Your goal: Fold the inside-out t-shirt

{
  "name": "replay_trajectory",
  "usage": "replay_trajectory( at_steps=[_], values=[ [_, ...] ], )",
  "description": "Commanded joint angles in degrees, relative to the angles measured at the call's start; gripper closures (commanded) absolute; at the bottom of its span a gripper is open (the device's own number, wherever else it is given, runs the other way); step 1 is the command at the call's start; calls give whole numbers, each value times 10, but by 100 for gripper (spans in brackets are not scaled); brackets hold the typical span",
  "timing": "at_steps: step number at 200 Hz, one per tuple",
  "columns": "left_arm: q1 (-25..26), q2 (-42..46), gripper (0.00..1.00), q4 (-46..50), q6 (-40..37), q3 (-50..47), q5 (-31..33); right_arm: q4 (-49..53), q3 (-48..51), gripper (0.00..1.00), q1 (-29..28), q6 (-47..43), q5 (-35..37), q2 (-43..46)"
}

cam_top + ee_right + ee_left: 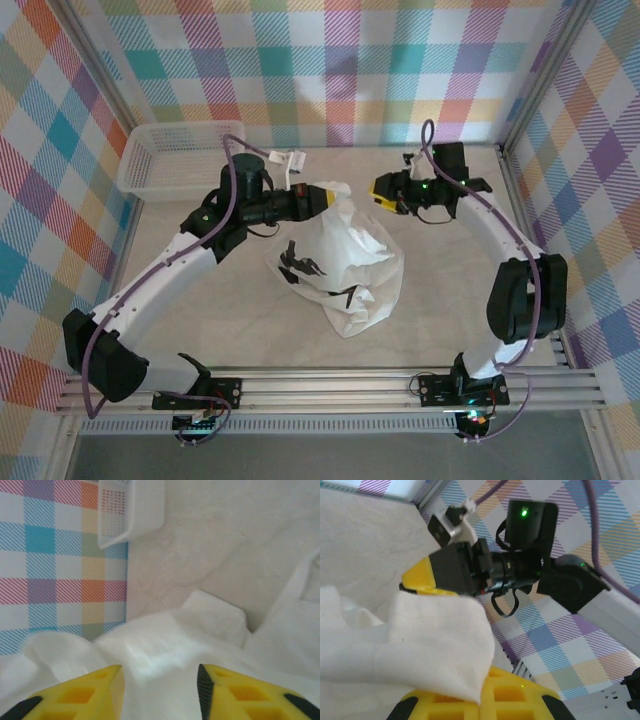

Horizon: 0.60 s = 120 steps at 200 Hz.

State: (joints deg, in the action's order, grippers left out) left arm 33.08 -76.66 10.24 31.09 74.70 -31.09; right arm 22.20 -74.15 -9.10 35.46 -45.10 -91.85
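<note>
Okay, looks like I'm at the spread-out step: left gripper (325, 196) is clamped on an edge of the inside-out t-shirt (345, 265), which lies crumpled below it. Right gripper (159, 676) has its jaws apart and empty, cloth just ahead. Next I need a second corner grip.

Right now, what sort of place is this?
Probably a robot test cell: a table boxed in by aluminium framing and plaid backdrop panels, with a left arm and right arm bolted at its edge, handling a white t-shirt.
</note>
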Motion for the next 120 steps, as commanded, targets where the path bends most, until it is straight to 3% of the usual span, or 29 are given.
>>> replay_trajectory(
  at_steps=[1, 20, 40, 61, 87, 95, 99, 113, 116, 120],
  values=[
    [-9, 11, 100, 2, 12, -17, -17, -60, 93, 55, 11, 37, 40, 130],
    [-9, -1, 100, 1, 8, -18, -22, -149, 203, 55, -20, 84, 52, 213],
    [-9, -14, 100, 1, -2, -12, -38, -125, 215, 43, -71, 62, 81, 244],
    [-9, -21, 100, 10, -21, -11, -58, -139, 189, 30, -108, 62, 75, 208],
    [-10, -9, 100, 27, -34, -25, -55, -143, 119, 29, -147, 82, 42, 103],
    [-9, -1, 100, 30, -39, -34, -53, -155, 101, 35, -159, 87, 25, 75],
    [-9, 6, 100, 34, -41, -40, -51, -163, 96, 44, -161, 91, 20, 65],
    [-9, 36, 100, 86, -59, -64, -16, -177, 101, 95, -159, 113, 34, 58],
    [-9, 44, 100, 103, -62, -70, 0, -176, 104, 100, -158, 114, 44, 62],
    [-9, 58, 100, 126, -64, -80, 26, -172, 112, 100, -156, 113, 56, 70]
  ],
)
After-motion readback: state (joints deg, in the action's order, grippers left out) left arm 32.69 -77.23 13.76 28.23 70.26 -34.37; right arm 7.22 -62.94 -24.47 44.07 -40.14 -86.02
